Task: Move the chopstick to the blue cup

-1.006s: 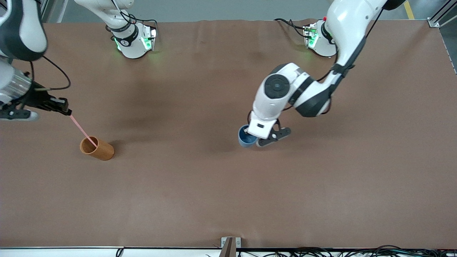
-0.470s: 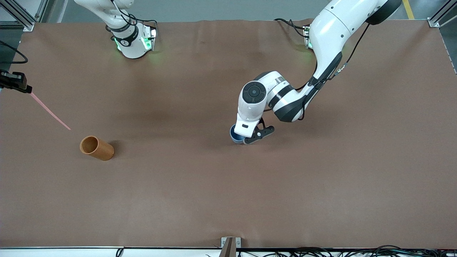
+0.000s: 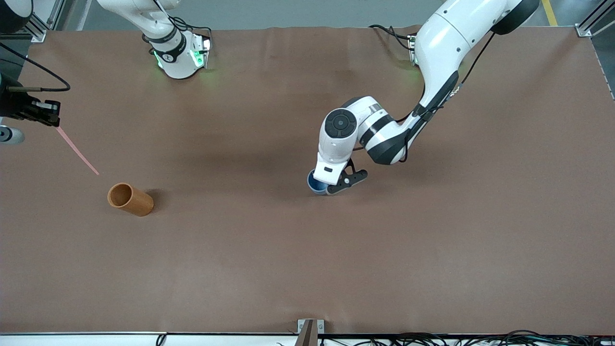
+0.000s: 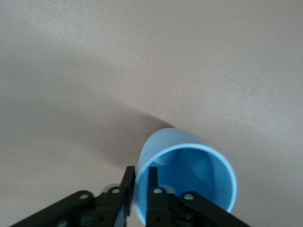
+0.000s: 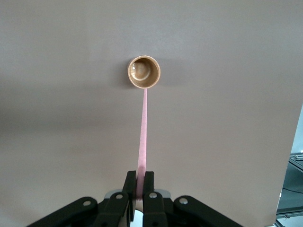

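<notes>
Chopstick (image 3: 77,150): thin, straight, pale pink stick, clamped at its upper end in the right tool (image 3: 52,118), raised over the bench (image 3: 307,269) at the right arm's end, tip hanging above the orange-brown cup (image 3: 129,199).
Orange-brown cup: cylindrical, upright, empty.
Blue cup (image 4: 187,178): round, empty; the left tool (image 4: 140,189) straddles its rim, fingers narrowly parted, one inside, one outside.

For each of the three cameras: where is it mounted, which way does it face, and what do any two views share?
Front view: high across the table, facing both bases; both arms show.
Left wrist view: on the left arm, looking down at the blue cup, whose rim sits between the left gripper jaws.
Right wrist view: on the right arm, looking down past the right gripper, shut on the chopstick, at the orange cup.
Shared: both cups and the chopstick also show in front.
</notes>
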`<control>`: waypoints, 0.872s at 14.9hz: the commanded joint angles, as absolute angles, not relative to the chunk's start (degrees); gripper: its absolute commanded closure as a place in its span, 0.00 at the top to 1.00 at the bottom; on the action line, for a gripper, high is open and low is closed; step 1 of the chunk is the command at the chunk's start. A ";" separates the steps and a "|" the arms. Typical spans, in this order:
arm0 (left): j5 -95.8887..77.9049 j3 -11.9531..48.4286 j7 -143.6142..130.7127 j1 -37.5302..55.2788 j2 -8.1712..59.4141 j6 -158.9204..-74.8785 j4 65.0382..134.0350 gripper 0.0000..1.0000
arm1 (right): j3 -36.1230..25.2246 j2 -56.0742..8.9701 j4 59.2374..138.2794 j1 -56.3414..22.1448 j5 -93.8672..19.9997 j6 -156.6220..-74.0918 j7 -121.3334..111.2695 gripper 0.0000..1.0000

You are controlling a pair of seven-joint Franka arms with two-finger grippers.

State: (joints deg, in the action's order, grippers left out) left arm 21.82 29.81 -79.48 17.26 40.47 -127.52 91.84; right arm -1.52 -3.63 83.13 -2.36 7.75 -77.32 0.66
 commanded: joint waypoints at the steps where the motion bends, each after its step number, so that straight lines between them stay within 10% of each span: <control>1: 23.38 30.06 -80.77 17.23 41.49 -127.62 90.70 0.44 | -1.76 -4.13 82.18 -1.93 8.09 -76.55 0.79 0.04; 5: 23.20 30.41 -80.42 16.26 37.02 -126.31 90.70 1.00 | -1.85 -4.13 82.27 -1.06 6.59 -76.55 0.79 0.04; 13: 19.16 26.65 -67.71 10.02 19.09 -119.00 89.91 1.00 | -0.88 -4.57 81.04 -13.41 -2.55 -77.60 16.47 0.04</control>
State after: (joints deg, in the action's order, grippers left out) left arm 20.47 28.92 -71.57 10.59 23.16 -119.86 88.66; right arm -1.09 -3.66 82.96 -6.94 -1.87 -77.66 8.02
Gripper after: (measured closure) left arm 0.000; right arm 0.907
